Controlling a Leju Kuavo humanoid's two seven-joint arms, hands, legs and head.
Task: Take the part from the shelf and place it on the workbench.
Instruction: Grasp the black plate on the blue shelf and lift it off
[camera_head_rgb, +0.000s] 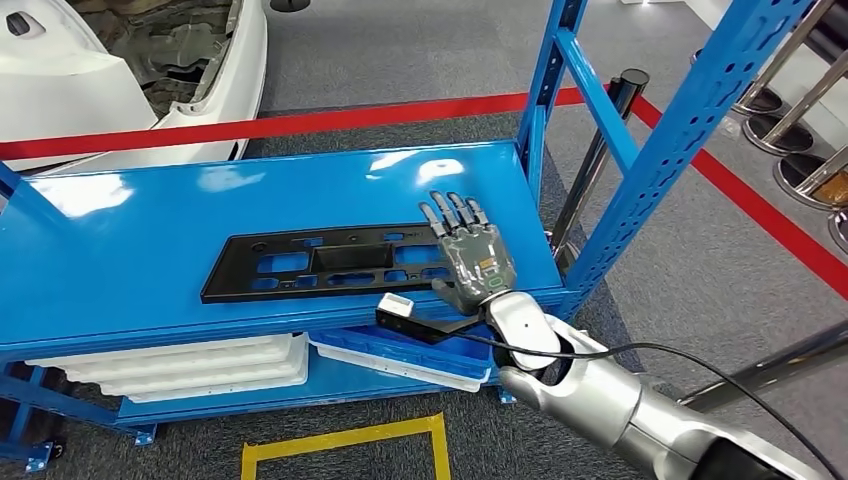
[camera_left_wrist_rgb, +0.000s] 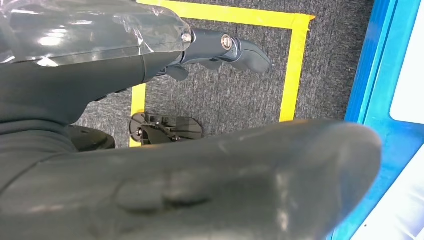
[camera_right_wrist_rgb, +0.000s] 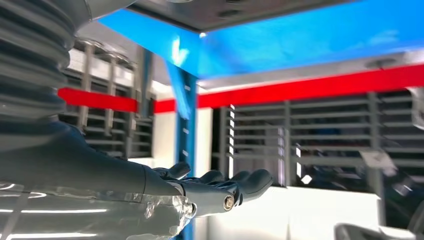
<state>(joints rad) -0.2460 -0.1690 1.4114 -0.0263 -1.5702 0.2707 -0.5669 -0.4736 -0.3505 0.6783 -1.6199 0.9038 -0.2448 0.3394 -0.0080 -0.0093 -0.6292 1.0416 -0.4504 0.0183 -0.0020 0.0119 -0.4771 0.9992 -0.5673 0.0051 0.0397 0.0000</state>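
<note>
1. Near the shelf's (camera_head_rgb: 130, 230) front right corner, the black part (camera_head_rgb: 320, 262) lies flat, its right end under the right hand (camera_head_rgb: 470, 258).
2. That hand is flat, fingers spread, gripping nothing; move it right, to the part's right edge.
3. Left hand (camera_left_wrist_rgb: 220, 47) hangs over the floor, holding nothing.

A flat black plastic panel (camera_head_rgb: 330, 264) with rectangular cutouts lies flat on the blue shelf (camera_head_rgb: 150, 240), lengthwise near its front edge.
</note>
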